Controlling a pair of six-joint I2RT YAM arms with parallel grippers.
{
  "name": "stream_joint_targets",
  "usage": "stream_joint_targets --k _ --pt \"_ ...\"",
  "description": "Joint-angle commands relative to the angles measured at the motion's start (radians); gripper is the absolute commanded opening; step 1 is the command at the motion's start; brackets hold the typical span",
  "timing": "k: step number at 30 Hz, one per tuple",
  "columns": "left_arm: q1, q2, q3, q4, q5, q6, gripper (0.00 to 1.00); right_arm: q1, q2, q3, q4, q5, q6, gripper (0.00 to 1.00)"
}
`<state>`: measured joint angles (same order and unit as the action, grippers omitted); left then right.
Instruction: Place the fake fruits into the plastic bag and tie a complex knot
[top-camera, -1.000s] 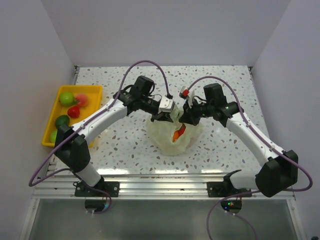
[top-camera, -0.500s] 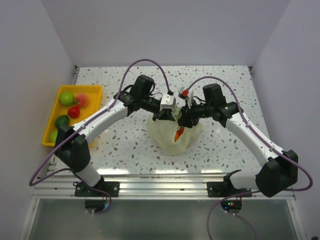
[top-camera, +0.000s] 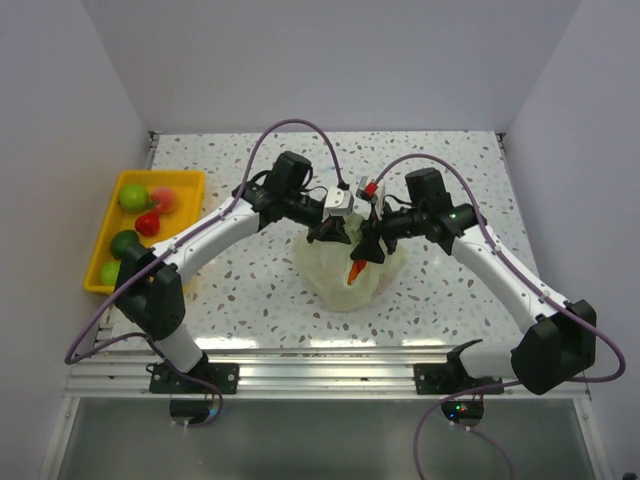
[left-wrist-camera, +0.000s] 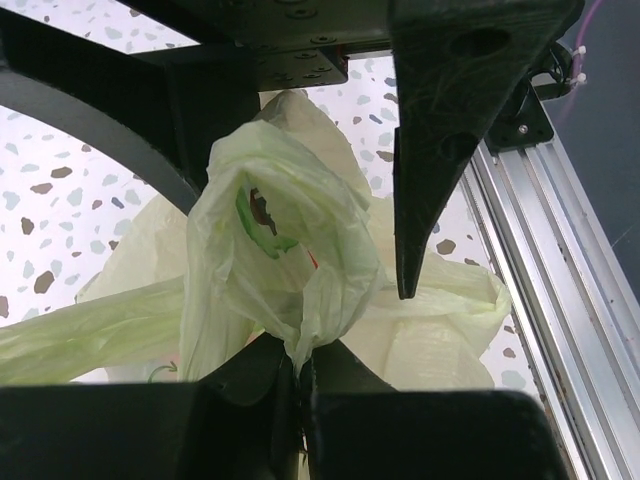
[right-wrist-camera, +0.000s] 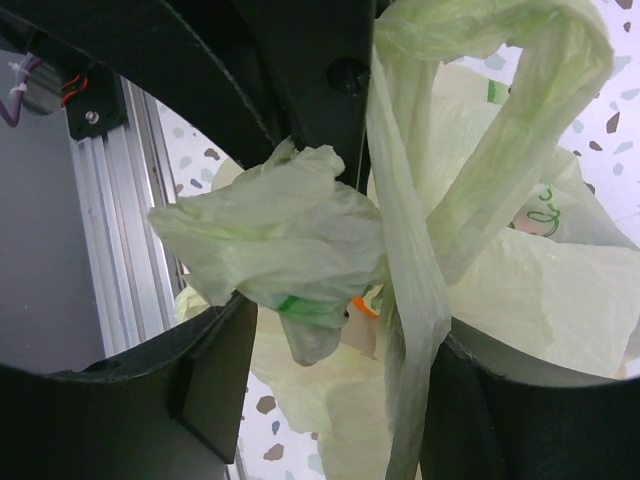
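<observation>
The pale green plastic bag sits mid-table between both arms, and an orange fake fruit shows through its top. Its neck is twisted into a loose knot, a bunched loop with tails. My left gripper is shut on a pinch of that plastic just below the loop. My right gripper stands open around the bunch, with one tail draped along its right finger. From above, the left gripper and right gripper meet over the bag.
A yellow tray at the left edge holds several fruits: a light green one, a red one and a dark green one. The aluminium rail runs along the near edge.
My right gripper has opened and let go of the bag's plastic. Both grippers stayed nearly in place, and the bag's top looks about the same.
</observation>
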<state>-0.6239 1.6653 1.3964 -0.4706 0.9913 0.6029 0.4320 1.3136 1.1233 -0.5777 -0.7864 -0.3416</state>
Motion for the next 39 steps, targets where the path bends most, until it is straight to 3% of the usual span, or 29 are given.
stream_joint_targets --k 1,13,17,18,21,25,37,39 --pt "0.003 0.007 0.016 0.026 0.007 0.012 0.06 0.007 -0.025 0.032 -0.034 -0.051 -0.045 0.61" --pt "-0.007 -0.001 0.046 0.043 0.044 -0.015 0.12 0.016 0.019 0.038 0.016 -0.034 -0.005 0.59" --pt "-0.02 -0.009 0.05 0.012 0.037 0.005 0.15 0.016 0.018 0.039 0.019 -0.033 -0.004 0.46" --pt "-0.022 -0.012 0.052 -0.005 0.037 0.018 0.19 0.016 0.016 0.04 0.018 -0.028 -0.01 0.36" --pt "-0.022 -0.038 0.05 -0.02 0.021 0.026 0.27 0.014 0.015 0.04 0.007 -0.016 -0.03 0.2" --pt "-0.02 -0.076 0.053 -0.034 0.021 0.028 0.33 0.016 0.019 0.04 -0.004 -0.017 -0.039 0.08" --pt "-0.016 -0.164 0.017 -0.174 -0.045 0.127 0.36 0.014 0.013 0.046 -0.016 -0.016 -0.046 0.01" --pt "-0.017 -0.17 0.003 -0.166 -0.043 0.129 0.28 0.014 0.012 0.047 -0.022 -0.023 -0.051 0.01"
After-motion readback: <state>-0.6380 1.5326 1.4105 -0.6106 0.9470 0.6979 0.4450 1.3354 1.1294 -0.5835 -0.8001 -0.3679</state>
